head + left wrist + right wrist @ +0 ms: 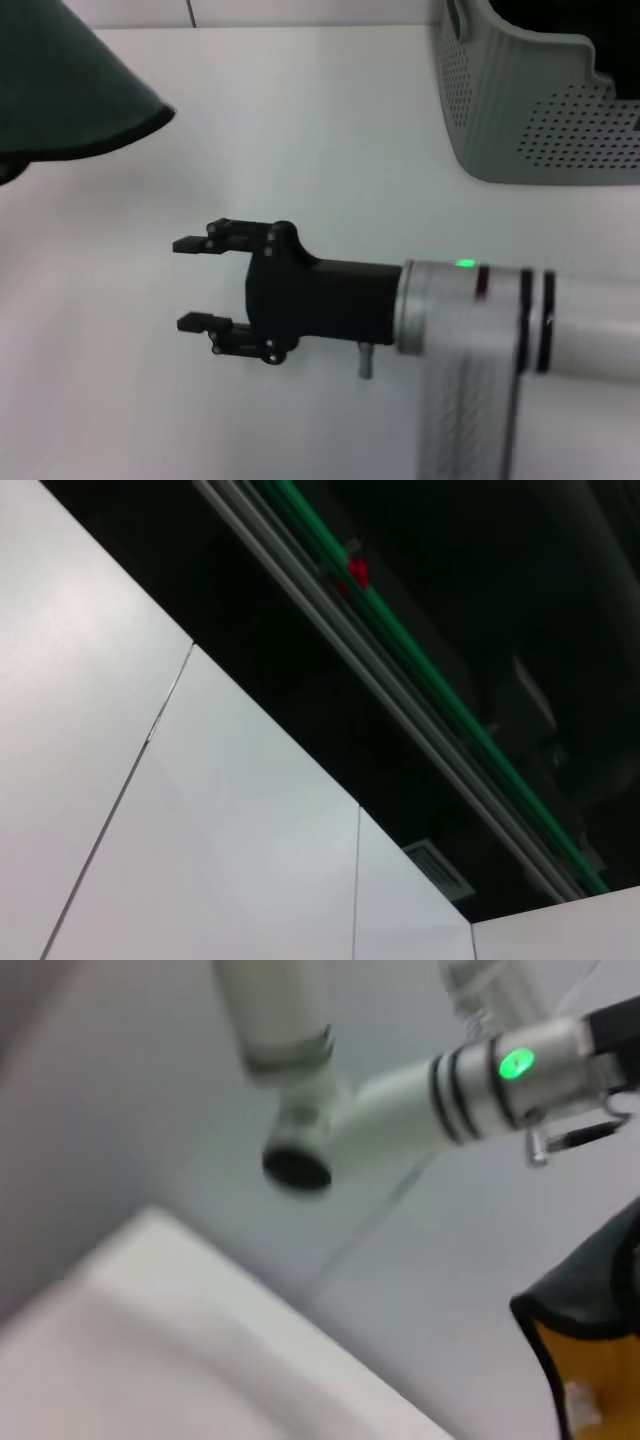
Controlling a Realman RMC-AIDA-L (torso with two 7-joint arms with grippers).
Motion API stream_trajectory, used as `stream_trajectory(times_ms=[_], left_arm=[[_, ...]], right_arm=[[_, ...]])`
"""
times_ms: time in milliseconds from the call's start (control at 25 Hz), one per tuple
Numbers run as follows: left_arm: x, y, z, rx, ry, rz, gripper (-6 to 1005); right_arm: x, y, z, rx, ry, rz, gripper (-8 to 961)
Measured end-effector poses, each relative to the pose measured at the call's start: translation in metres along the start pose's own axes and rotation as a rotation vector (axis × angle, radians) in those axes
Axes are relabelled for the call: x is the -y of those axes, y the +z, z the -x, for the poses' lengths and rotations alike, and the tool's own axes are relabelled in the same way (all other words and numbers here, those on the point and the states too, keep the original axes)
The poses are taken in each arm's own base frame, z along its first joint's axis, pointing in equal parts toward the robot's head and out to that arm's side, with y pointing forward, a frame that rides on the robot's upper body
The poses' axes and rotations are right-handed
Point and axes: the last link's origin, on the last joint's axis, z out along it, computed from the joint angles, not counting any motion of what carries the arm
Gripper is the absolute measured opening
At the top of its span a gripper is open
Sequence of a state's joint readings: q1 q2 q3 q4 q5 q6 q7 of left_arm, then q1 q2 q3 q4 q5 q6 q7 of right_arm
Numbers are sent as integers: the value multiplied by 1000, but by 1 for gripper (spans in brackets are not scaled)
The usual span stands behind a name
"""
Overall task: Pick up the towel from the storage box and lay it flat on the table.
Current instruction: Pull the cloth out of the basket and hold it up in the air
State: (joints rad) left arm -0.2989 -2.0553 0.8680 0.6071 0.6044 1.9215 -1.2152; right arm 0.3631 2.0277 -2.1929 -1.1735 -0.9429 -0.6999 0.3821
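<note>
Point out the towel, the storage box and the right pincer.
Dark green towel with black border (60,90), head view, on its green face.
Pale grey-green perforated plastic storage box (560,130), head view, on its front wall.
Black right pincer (190,283), head view, midway between its open fingertips.

Dark green, yellow-backed towel (70,90); grey-green perforated storage box (540,110)

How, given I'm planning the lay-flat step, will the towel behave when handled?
Probably floppy: the towel hangs draped above the table. Likely light; its corner shows both faces, so it may fold under. The right gripper hovers open nearby.
</note>
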Motion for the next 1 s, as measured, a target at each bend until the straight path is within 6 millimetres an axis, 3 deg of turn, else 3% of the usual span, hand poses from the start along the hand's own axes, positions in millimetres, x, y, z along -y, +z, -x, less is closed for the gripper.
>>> stream_trajectory(times_ms=[160, 360, 560, 840, 1000], left_arm=[[0, 3, 8, 14, -1, -6, 6], [-1, 6, 12, 23, -15, 4, 6], [-4, 6, 16, 25, -29, 4, 6], [-6, 11, 24, 42, -50, 22, 6], [-7, 17, 38, 59, -91, 31, 7]], right_arm=[[-24, 6, 3, -59, -266, -57, 608], [-46, -4, 7, 9, -556, -200, 534], [-31, -13, 14, 87, -769, -413, 511], [-11, -11, 13, 103, -755, -469, 489], [1, -10, 2, 74, -710, -484, 490]])
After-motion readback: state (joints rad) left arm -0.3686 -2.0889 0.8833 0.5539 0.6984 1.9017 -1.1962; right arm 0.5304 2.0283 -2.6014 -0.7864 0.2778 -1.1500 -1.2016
